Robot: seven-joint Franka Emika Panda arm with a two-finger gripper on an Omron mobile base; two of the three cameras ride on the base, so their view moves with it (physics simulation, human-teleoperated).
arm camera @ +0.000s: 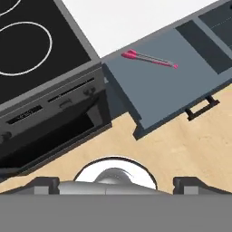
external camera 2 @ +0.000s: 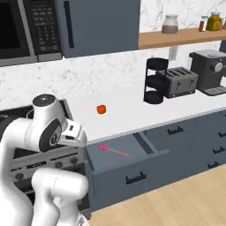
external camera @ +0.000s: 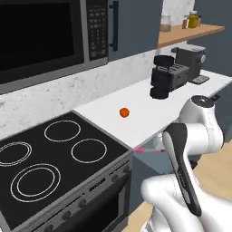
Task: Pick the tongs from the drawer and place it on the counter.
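Tongs [external camera 2: 114,151] lie flat inside the open drawer [external camera 2: 132,170], on its floor toward the left/stove side, nothing else touching them. Long axis runs roughly along the drawer's width, slightly diagonal: the wider end sits left and farther back near the counter [external camera 2: 132,112] edge, the slim end points right and toward the drawer front. In the hand view the tongs [arm camera: 148,58] show well ahead of the gripper [arm camera: 116,183], up and a bit right of centre, with the drawer [arm camera: 172,86] floor beneath and the black bar handle at the near edge. Fingertips [arm camera: 45,185] are low in that view and well apart, so the pincer looks spread wide w/ nothing between — though only the stubs of the tips show, so that's approx. Hand sits high above the floor, in front of the oven, left of the drawer. Next move, I'd judge: swing right and forward, drop down over the tongs' middle, w/ the jaws set across that long axis. Orange ball [external camera: 124,112] stays on the counter [external camera: 149,113], not involved.
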